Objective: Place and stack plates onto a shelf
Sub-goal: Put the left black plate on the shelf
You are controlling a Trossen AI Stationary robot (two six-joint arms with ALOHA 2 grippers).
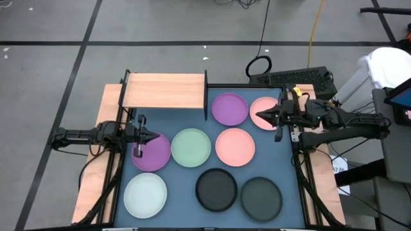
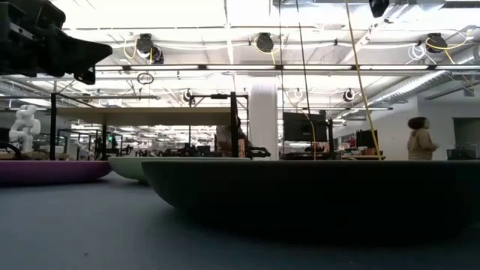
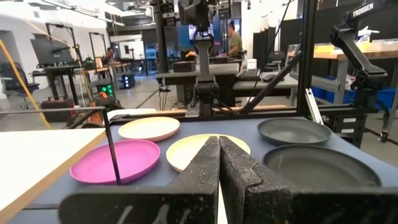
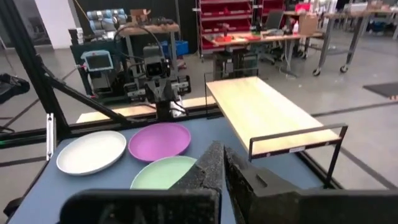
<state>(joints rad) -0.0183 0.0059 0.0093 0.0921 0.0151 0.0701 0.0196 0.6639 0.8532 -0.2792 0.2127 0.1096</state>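
Observation:
Several round plates lie flat on the blue-grey tabletop. They are purple (image 1: 230,109), pink (image 1: 235,146), a second pink (image 1: 263,108), pale green (image 1: 191,147), a second purple (image 1: 152,154), whitish (image 1: 146,196) and two black (image 1: 216,189) (image 1: 261,197). The light-wood shelf (image 1: 164,90) with its black frame stands at the far left, with nothing on it. My left gripper (image 1: 154,136) is shut and level above the near purple plate's rim. My right gripper (image 1: 259,115) is shut, raised level over the far pink plate and pointing left. Both hold nothing.
Wooden side rails (image 1: 95,173) and black frame posts run along both table sides. A keyboard (image 1: 302,78) and cables lie beyond the far edge. A person (image 2: 420,142) stands far off in the room. Bare tabletop (image 1: 173,122) shows in front of the shelf.

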